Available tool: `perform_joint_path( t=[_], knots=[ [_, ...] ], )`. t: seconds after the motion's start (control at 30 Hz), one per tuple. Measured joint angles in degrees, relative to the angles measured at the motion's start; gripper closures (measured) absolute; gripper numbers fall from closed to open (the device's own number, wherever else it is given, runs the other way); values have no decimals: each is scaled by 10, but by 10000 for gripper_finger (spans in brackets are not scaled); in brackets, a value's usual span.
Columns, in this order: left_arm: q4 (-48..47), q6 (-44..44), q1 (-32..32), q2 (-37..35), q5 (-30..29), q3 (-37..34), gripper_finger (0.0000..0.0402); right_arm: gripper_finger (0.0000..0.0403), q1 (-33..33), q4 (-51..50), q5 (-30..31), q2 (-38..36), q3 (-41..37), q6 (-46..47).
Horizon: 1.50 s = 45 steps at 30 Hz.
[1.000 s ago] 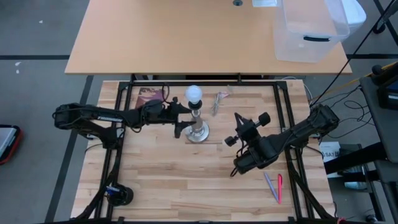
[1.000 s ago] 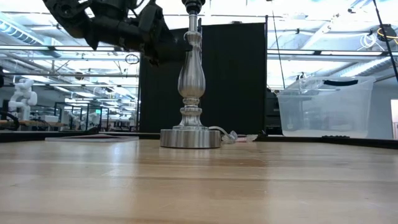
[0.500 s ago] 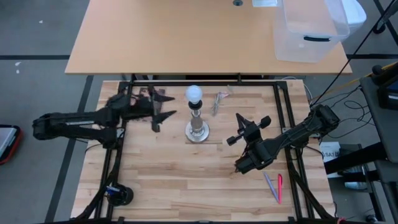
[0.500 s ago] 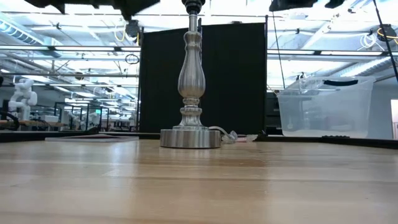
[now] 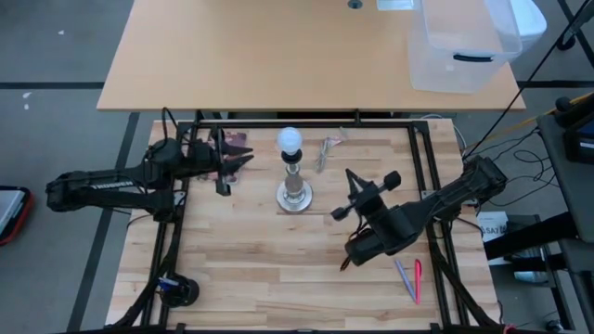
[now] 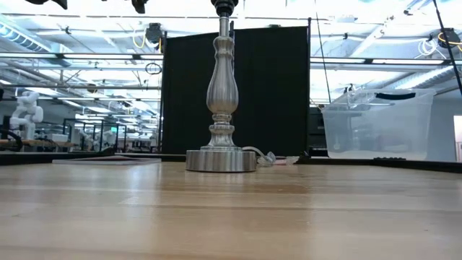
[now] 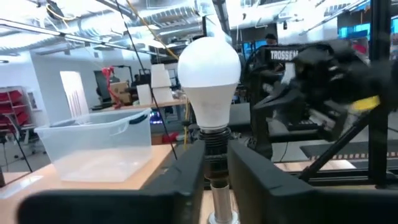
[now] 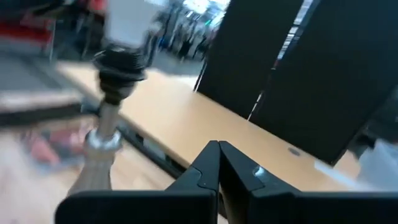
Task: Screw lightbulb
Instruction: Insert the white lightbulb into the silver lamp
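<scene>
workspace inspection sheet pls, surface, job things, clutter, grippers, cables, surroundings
surface: light wooden slatted table inside a black frame.
job's things: white round-headed lightbulb sits on top of the silver metal lamp stand, which stands upright mid-table.
clutter: pink and purple pens near the table's right front; coiled lamp cord behind the stand.
grippers: left gripper is clear of the stand on its left side, holding nothing, fingers partly apart; right gripper is shut and empty, to the right of the stand.
cables: lamp cord trails from the stand's base; black cable runs along the floor at right.
surroundings: clear plastic bin on the tan table behind.
</scene>
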Motion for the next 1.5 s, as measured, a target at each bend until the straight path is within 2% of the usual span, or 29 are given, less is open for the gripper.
perform_joint_path(
  t=[0.17,0.3,0.37,0.47,0.57,0.73,0.8,0.9,1.07,1.17,1.3,1.5],
  knots=[
    [1,-14,0,0,11,0,369,403,-5,83,-105,0,82,-251],
    [1,-14,0,1,16,0,372,403,-16,245,-207,0,114,-480],
    [3,-1,0,0,16,0,372,403,-22,335,-233,0,120,-578],
    [4,30,0,0,16,0,372,403,-34,422,-234,-4,120,-684],
    [5,61,0,0,16,0,372,403,-66,476,-256,-17,120,-712],
    [44,75,0,0,16,0,372,403,-137,618,-459,-19,120,-807],
    [60,75,0,0,16,0,372,403,-158,666,-508,-20,119,-854],
    [69,74,0,0,16,0,372,403,-186,697,-553,-45,119,-895],
    [66,56,10,0,8,0,372,403,-256,675,-677,-119,119,-876],
    [63,27,22,1,7,3,372,403,-302,629,-698,-172,117,-847],
    [17,15,35,2,25,25,372,403,-355,603,-694,-257,83,-830],
    [-9,26,65,13,25,54,372,403,-414,621,-717,-371,-59,-812]
  ],
)
